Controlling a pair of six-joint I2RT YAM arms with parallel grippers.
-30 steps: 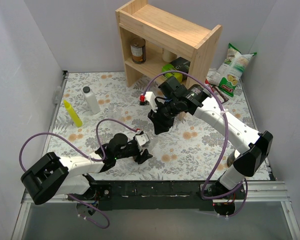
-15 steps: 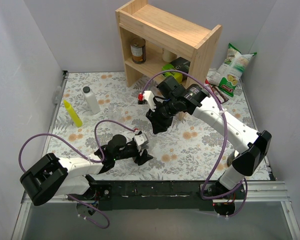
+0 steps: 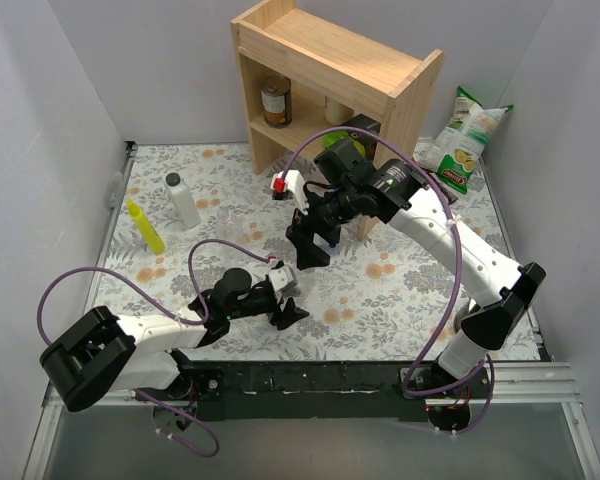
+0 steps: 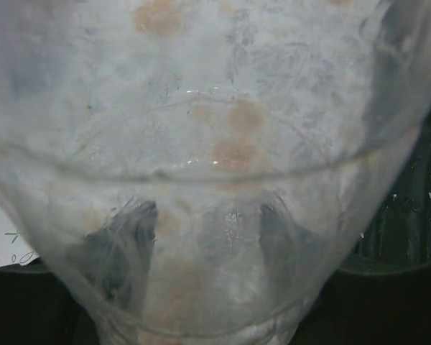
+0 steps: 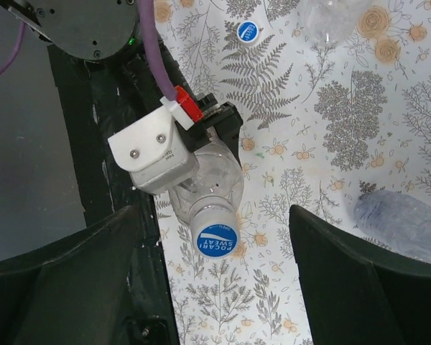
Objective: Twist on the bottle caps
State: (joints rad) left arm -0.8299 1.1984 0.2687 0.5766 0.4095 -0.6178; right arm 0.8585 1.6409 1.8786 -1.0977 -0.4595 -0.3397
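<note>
Right wrist view looks straight down on the left gripper (image 5: 214, 147), whose black fingers pinch the body of a clear bottle (image 5: 217, 188) just below centre frame. The bottle's neck points toward the bottom of the frame, and a blue cap (image 5: 217, 239) printed with white lettering sits on it; whether it is screwed tight cannot be told. A loose blue cap (image 5: 248, 32) lies flat on the floral table cover (image 5: 273, 108) near the top of the frame, well apart from the held bottle. A second clear bottle (image 5: 334, 20) shows at the top edge, right of that cap. A bluish bottle (image 5: 401, 215) lies on its side at the right edge.

The right gripper's own fingers (image 5: 65, 280) fill the lower left and lower right corners, spread wide with nothing between them.

Left wrist view is filled by the held bottle's clear wall, with the table pattern blurred through it.

Top external view has the right gripper (image 3: 308, 248) hanging above the table at centre frame, just up-frame of the left gripper. A white bottle (image 3: 184, 203) with a dark cap and a yellow squeeze bottle (image 3: 145, 227) are at the left. A wooden shelf (image 3: 330, 50) holding a can (image 3: 275, 102) stands at the top, with a snack bag (image 3: 467, 135) to its right.
</note>
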